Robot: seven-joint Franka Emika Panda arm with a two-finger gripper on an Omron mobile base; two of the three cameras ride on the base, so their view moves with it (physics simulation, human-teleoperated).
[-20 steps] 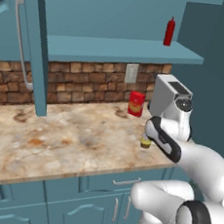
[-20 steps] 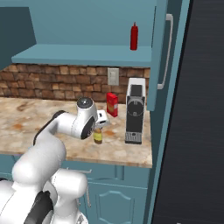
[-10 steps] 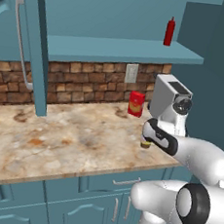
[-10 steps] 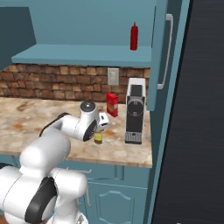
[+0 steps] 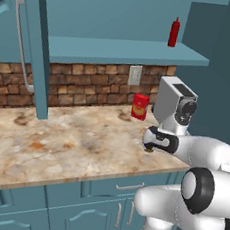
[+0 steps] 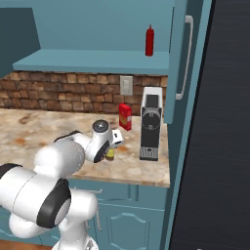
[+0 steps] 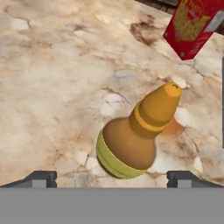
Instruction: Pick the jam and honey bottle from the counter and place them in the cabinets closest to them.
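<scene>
Hand view: the claw (image 7: 111, 177) is spread wide, its 2 dark fingertips (image 7: 41, 178) standing apart on either side of the small amber-brown honey bottle with a yellow label band (image 7: 133, 138), not touching it. The bottle stands upright on the beige marbled stone counter (image 5: 59, 141), near its front right corner. A red cardboard box (image 7: 192, 26) stands behind it, toward the brick wall, beside a grey coffee machine (image 6: 150, 124).
</scene>
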